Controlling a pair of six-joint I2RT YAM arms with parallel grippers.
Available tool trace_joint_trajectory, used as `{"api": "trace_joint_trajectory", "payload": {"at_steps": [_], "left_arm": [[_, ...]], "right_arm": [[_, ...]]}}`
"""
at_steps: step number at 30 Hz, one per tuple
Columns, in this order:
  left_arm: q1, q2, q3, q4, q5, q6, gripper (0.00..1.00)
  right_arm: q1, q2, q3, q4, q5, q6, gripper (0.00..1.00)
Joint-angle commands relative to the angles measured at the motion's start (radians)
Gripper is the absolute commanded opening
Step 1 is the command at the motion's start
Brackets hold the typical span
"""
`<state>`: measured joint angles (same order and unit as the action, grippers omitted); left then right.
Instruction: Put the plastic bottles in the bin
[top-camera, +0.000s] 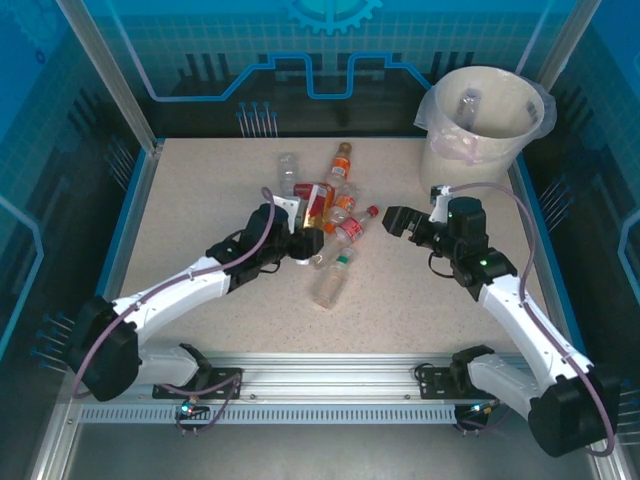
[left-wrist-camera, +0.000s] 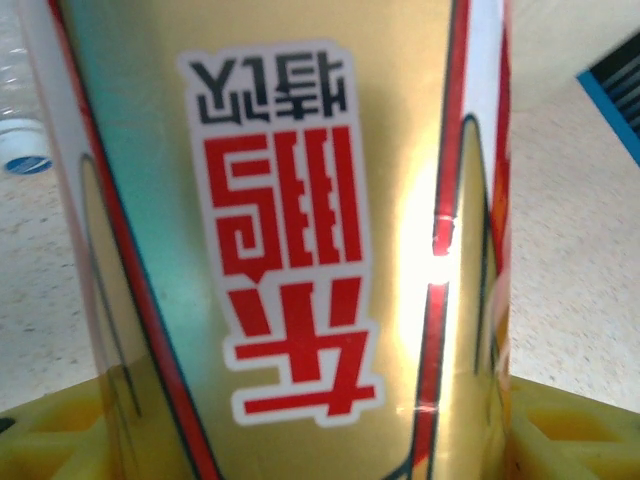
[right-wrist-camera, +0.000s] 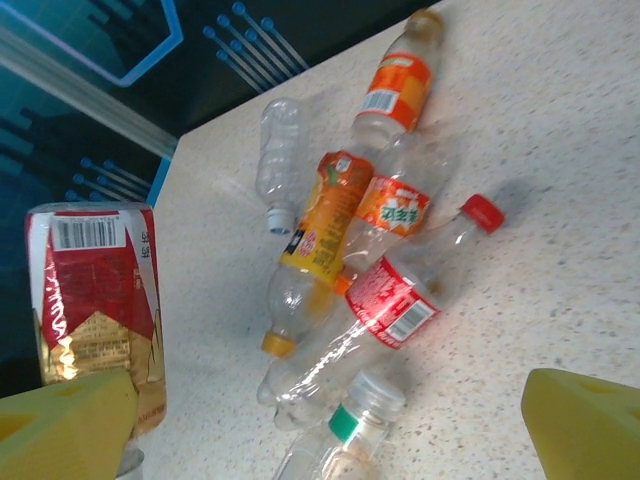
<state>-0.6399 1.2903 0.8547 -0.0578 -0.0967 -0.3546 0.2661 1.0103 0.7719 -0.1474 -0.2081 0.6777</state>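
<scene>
Speckled beige table (top-camera: 200, 300) sits inside blue walls printed with circuit lines, and two arms reach over it from the near edge. On the left, the left gripper (top-camera: 303, 242) is at the near-left side of a heap of plastic bottles (top-camera: 330, 215) in the middle of the table. Its wrist camera looks straight onto a gold-and-red drink carton (left-wrist-camera: 300, 250) between its yellow pads (left-wrist-camera: 50, 445), one pad at each side of the label and right against it. The pads squeeze the carton.

Just past that gripper's tip and to its right lie the others, touching and crossing one another. A clear unlabelled bottle (right-wrist-camera: 278, 160) lies farthest out, with an orange-labelled bottle (right-wrist-camera: 398, 90) with an amber cap beside it. A bottle with a yellow-orange label (right-wrist-camera: 325, 215) lies across the middle, next to a red-capped bottle (right-wrist-camera: 400, 300) with a red label. Nearest the arm bases is a green-banded bottle (right-wrist-camera: 350, 425) with a white cap.

The right gripper (top-camera: 400, 222) hovers to the right of the heap, pointing at it, its yellow fingers (right-wrist-camera: 585, 430) spread wide and apart from every bottle; the red-capped bottle is the closest one ahead of it. Behind that gripper and off to its right, at the far right corner of the table, stands the bin (top-camera: 465, 160), cream-white and lined with a clear bag, with one bottle inside (top-camera: 468, 103)
</scene>
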Motion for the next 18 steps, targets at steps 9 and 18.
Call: {"api": "trace_joint_trajectory", "payload": {"at_steps": [9, 18], "left_arm": [[-0.178, -0.032, 0.090, 0.018, -0.016, 0.229, 0.50], [-0.259, 0.044, 0.175, 0.016, -0.049, 0.296, 0.50]], "right_arm": [[0.101, 0.109, 0.132, 0.156, -0.237, -0.053, 1.00], [0.119, 0.119, 0.113, 0.275, -0.309, -0.029, 1.00]]}}
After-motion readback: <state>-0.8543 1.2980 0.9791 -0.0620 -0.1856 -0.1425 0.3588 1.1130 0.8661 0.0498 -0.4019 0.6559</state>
